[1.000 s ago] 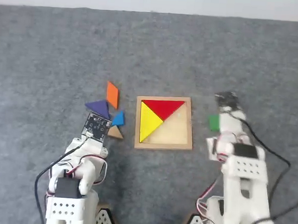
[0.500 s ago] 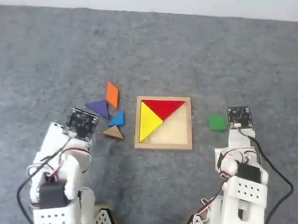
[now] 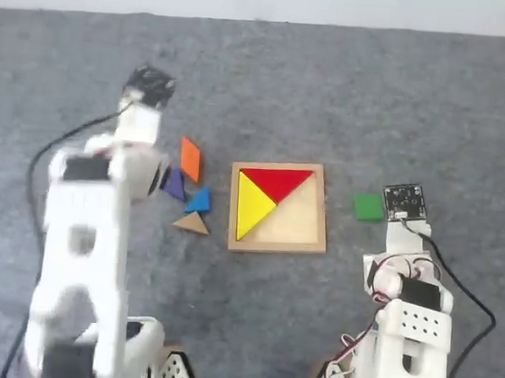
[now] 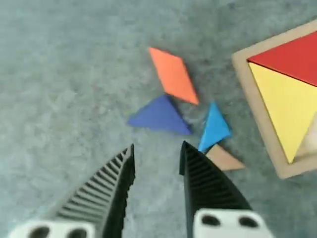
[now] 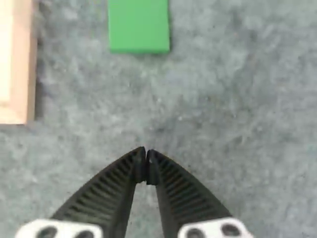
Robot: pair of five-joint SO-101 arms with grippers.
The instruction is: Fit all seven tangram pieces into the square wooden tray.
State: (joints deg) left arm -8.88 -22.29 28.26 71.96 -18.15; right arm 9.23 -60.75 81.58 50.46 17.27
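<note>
- Left hand (image 4: pixel 157 148): how does it stand?
- Its two black ridged fingers are parted with nothing between them, above the grey tabletop (image 3: pixel 342 92). Four loose pieces lie ahead of the fingertips. The purple triangle (image 4: pixel 159 115) is nearest and the orange parallelogram (image 4: pixel 173 75) is beyond it. The blue triangle (image 4: pixel 214 128) and the tan triangle (image 4: pixel 223 158) lie toward the tray's side.
- And the right hand (image 5: pixel 143 153)?
- Its fingers are pressed together, holding nothing. The green square (image 5: pixel 138 25) lies straight ahead of it, well apart.
- What does the tray look like?
- The square wooden tray (image 3: pixel 277 245) is pale wood with a raised rim. A red triangle (image 3: pixel 276 182) and a yellow triangle (image 3: pixel 253 204) lie flat inside, meeting along one edge. The rest is bare wood.
- What has changed?
- Half a second ago the left arm sat low, near the tan triangle. It has since lifted and swung farther out. The right arm has hardly moved, and the pieces lie where they were.
- Is anything hidden?
- From above, the left arm covers part of the purple triangle. In the left wrist view, the tan triangle's near corner is hard to make out beside one finger. Both wrist views cut the tray off at the frame edge, and the right one also clips the green square.
</note>
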